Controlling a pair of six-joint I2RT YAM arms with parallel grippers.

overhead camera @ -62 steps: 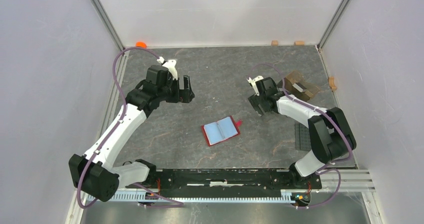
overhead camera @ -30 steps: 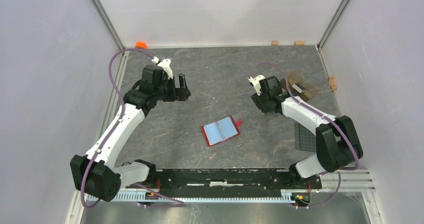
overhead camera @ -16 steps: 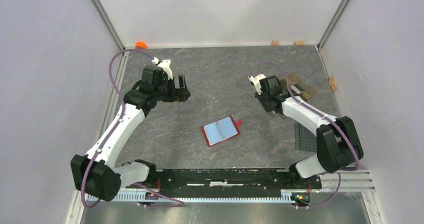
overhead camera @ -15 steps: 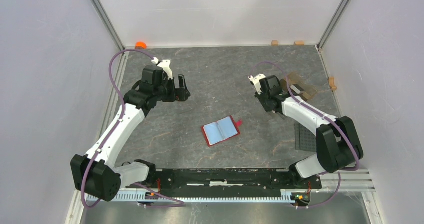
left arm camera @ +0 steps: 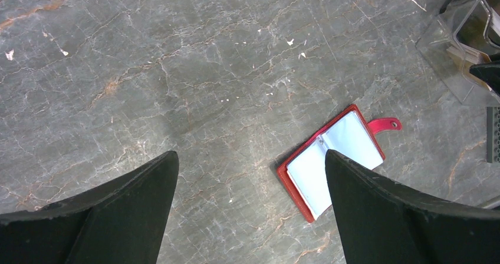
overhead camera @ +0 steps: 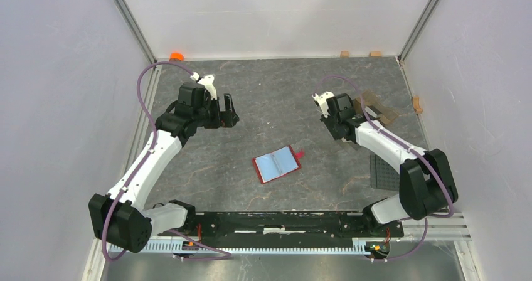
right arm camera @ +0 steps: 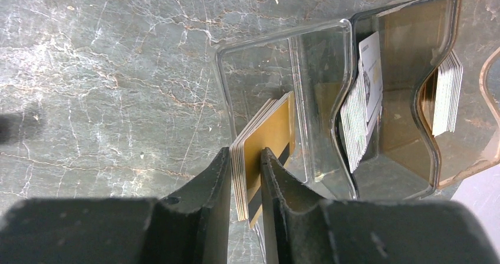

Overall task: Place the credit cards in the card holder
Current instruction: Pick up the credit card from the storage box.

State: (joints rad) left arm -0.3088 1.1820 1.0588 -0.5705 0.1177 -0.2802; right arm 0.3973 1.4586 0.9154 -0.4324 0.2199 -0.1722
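Right claw [right arm camera: 246, 158] pinching cards [right arm camera: 268, 131] standing in clear tray [right arm camera: 259, 43], worktop 2 o'clock. Lift straight up past tray wall; aim for 1 card, not stack. Holder [overhead camera: 276, 164] open at centre, 7 o'clock from claw. Left claw [left arm camera: 250, 158] spread, hovering.

Open card holder [overhead camera: 276, 164] centrally, credit cards [right arm camera: 274, 131] in tray [right arm camera: 259, 69] behind, rightward

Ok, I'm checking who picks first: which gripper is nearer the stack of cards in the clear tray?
Right. The right gripper pinches the stack of cards inside the clear tray; the left gripper hangs open across the table, beyond the red card holder.
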